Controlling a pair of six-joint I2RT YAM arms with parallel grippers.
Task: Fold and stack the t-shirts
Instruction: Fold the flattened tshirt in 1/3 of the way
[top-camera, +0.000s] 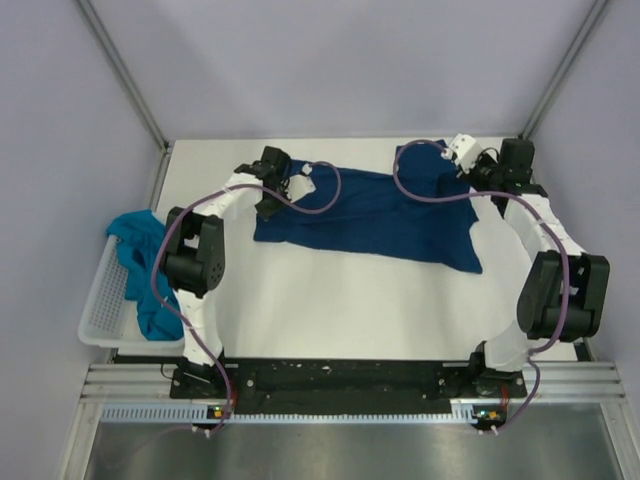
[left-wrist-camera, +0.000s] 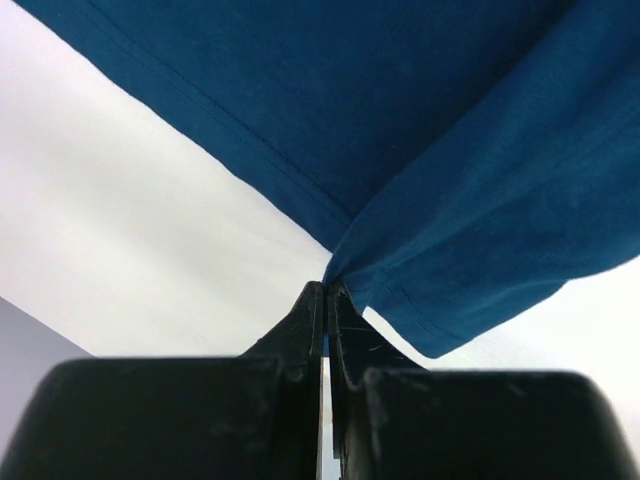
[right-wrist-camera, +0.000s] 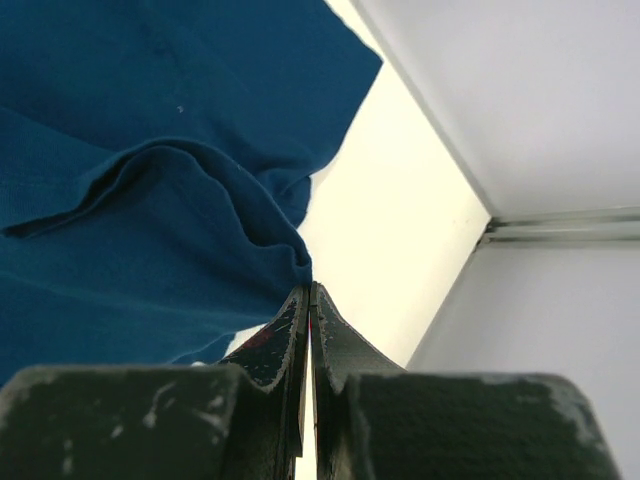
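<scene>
Navy t-shirt (top-camera: 380, 220): spread on the white table (top-camera: 350, 310), right of the white lattice basket (top-camera: 98, 312) and well apart from it.
Teal t-shirt (top-camera: 140, 262): heaped in the basket, part draped over its rim.

Left gripper (left-wrist-camera: 326, 288): jaws pressed together on a thin pinch of the navy shirt's stitched edge, at the end on the basket side.
Right gripper (right-wrist-camera: 308, 288): jaws likewise pressed together on a thin pinch of navy cloth, at the end away from the basket.

Judgement: step in hand looks like the first fold, near edge brought over to the far edge.
- Lift both corners together and level.
- Hold the span between them taut, no sag or twist.
- Carry straight across and release only once the cloth rests flat.

Risk: both pinches are slim, so a sideways tug could slip one.
</scene>
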